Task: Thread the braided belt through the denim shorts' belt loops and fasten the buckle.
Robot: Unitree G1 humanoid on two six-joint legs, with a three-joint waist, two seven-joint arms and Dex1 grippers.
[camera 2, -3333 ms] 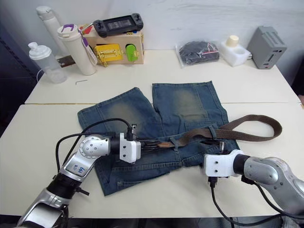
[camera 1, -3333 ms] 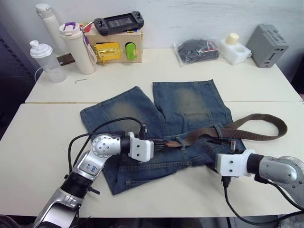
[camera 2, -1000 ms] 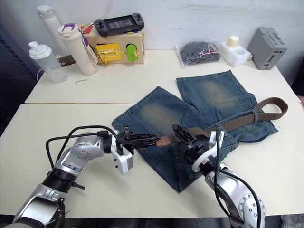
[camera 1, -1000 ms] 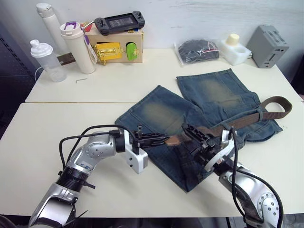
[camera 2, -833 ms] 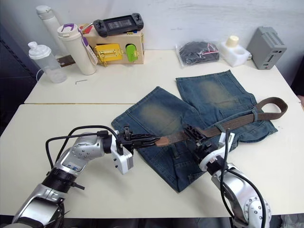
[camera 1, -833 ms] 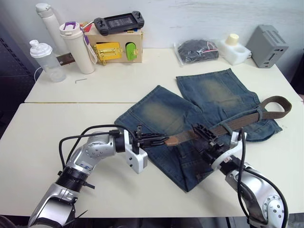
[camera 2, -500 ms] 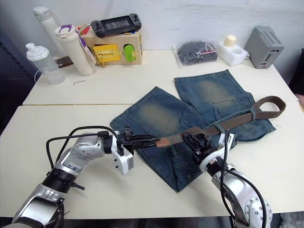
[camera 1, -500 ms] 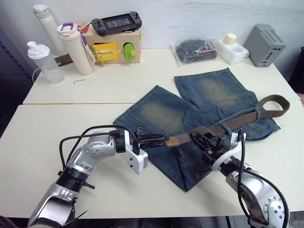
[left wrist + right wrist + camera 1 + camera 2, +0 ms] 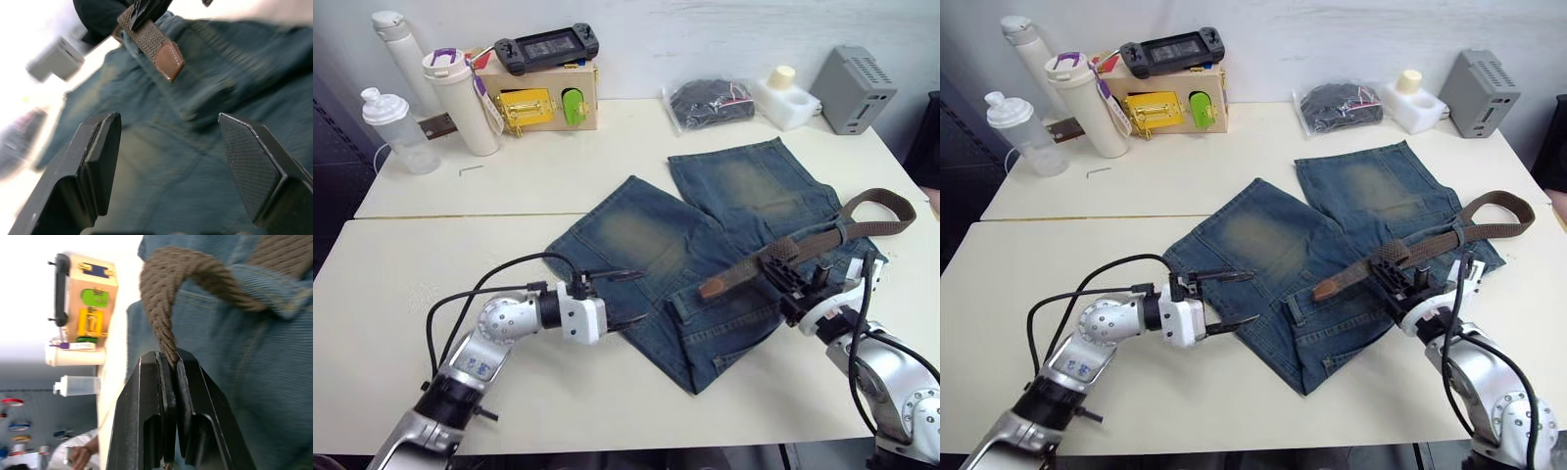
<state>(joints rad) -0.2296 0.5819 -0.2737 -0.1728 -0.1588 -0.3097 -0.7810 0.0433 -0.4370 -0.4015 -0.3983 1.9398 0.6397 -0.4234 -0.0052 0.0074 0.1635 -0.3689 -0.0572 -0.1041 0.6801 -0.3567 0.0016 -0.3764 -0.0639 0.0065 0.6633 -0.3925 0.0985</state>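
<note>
Brown woven strap, aka the braided belt (image 9: 773, 257), is lying across the waist of the denim shorts (image 9: 705, 245), long axis running from its leather tip out past the far hip to a folded-back loop. The right gripper (image 9: 1402, 279) is clamped shut on the strap a little way back from the tip, so the tip pokes out free beyond its fingers, pointing toward the other arm. At least one of the belt loops (image 9: 847, 231) has the strap through it, out past the right fingers; can't make out the buckle.

The left gripper (image 9: 625, 297) has its fingers spread wide with nothing between them, hovering over the near edge of the shorts. From its wrist view the tip sits straight ahead, just beyond the fingertips (image 9: 105, 147) and centred between them. So the left arm looks best placed to take that tip next.

Containers: the clear bag (image 9: 710, 101) at the back holds a dark bundle.
</note>
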